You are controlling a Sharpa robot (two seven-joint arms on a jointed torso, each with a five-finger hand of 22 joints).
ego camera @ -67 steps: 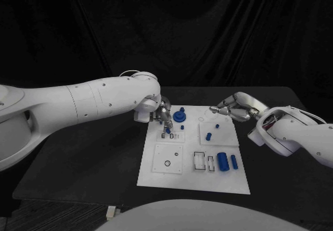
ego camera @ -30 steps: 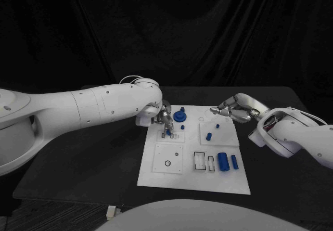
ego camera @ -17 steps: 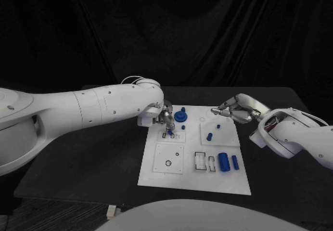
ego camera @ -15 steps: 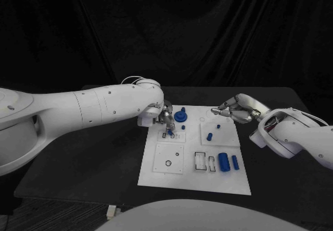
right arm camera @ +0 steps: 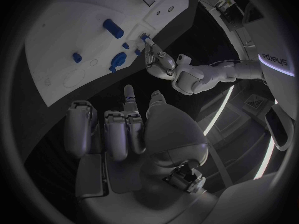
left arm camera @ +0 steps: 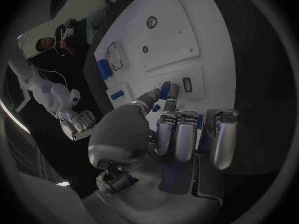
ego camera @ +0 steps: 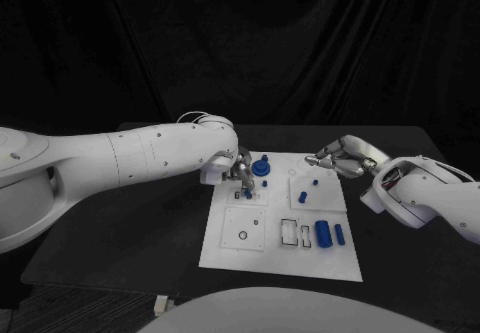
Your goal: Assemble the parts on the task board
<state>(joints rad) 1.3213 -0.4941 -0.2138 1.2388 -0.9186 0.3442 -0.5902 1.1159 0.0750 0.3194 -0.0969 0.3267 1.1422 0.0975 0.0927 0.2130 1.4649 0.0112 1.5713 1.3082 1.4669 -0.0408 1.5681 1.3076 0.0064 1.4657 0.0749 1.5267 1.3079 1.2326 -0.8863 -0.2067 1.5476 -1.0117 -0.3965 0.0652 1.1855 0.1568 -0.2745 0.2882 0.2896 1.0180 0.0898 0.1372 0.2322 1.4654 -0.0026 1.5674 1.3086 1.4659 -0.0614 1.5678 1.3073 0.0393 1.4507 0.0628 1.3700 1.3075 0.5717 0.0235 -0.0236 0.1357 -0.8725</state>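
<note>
**Small blue part held over a slot near the board's far left corner**

While the assembly is plainly unfinished, a small blue part [left arm camera: 165,90] is pinched between the thumb and a fingertip of the left hand [ego camera: 238,168], the remaining fingers being curled back out of the way. It is held just above the task board [ego camera: 230,257], near the far left corner, directly beside a small rectangular slot [left arm camera: 187,84]. It is kept roughly upright, presumably so that it can be lowered into a seat there; whether it is already touching the board cannot be told.

Beside it, toward the far edge, a larger blue knob-shaped part [ego camera: 261,166] stands on the board. Two short blue pegs [ego camera: 301,197] are seen on the raised panel by the right edge, and a thick blue cylinder [ego camera: 322,233] with a thinner blue pin [ego camera: 339,234] lies toward the near right corner, next to empty rectangular recesses [ego camera: 288,232]. A round hole [ego camera: 242,236] is left unfilled in the near left panel.

The right hand [ego camera: 335,159] is held off the far right corner with fingers loosely curled and nothing seen in it, probably kept clear so the left arm can work unhindered.
</note>
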